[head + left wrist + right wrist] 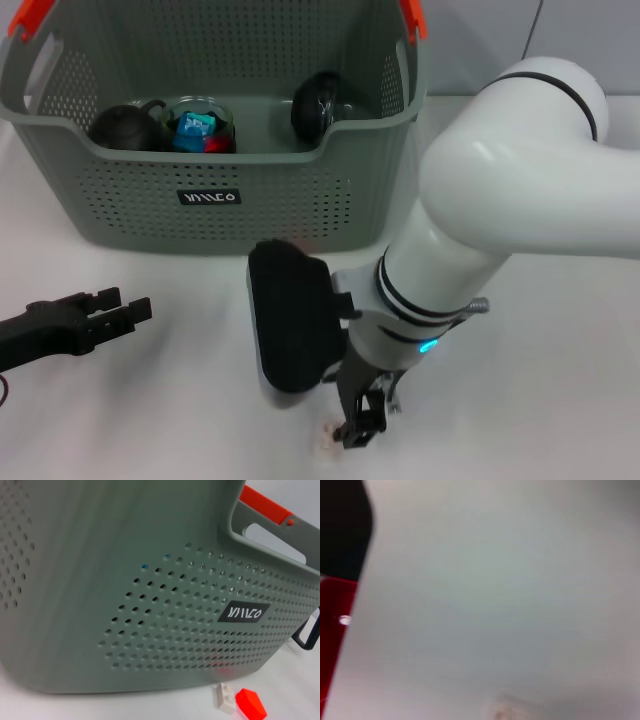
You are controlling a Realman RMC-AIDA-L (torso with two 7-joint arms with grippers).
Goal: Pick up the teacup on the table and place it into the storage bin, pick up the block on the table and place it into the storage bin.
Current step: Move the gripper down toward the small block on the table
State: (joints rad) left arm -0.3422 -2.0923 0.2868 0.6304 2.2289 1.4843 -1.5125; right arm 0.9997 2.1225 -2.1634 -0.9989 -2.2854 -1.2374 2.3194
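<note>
R gripper [362, 432] low over block [328, 437]

White table [560, 400] (glossy), pale wall [590, 40]

A white table [180, 400] carries everything. On it, across the upper part of the head view, stands the grey perforated storage bin [300, 200]. In the left wrist view two small pieces lie on the tabletop just in front of the bin — a white block [225, 698] touching a red block [251, 704].
</note>
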